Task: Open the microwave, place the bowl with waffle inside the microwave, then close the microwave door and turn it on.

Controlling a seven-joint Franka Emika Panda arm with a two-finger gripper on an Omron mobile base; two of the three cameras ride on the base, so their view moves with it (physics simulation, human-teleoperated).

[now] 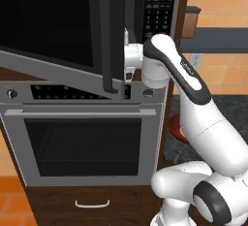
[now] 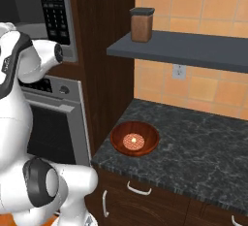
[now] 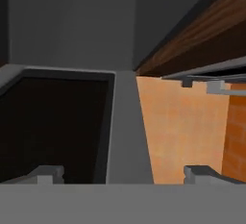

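A: Confirming gripper (image 3: 122,175) state: fingers (image 3: 48,174) spread wide, at the microwave door's inner side, holding nothing.

B: Door stands swung open. Bowl (image 2: 134,138) with waffle (image 2: 133,141) sits on the counter (image 2: 203,157), at 3 o'clock from the microwave (image 1: 162,2).

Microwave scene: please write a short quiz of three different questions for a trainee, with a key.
1. True or false: the microwave door is swung open.
2. Where is the bowl now? A) inside the microwave B) on the dark counter C) on the shelf
3. Fill in: the waffle lies in the ____.

Key:
1. True. The door stands out from the microwave, and the gripper, jaws wide apart, is at its inner side.
2. B. It rests on the counter, right of the oven.
3. Bowl.
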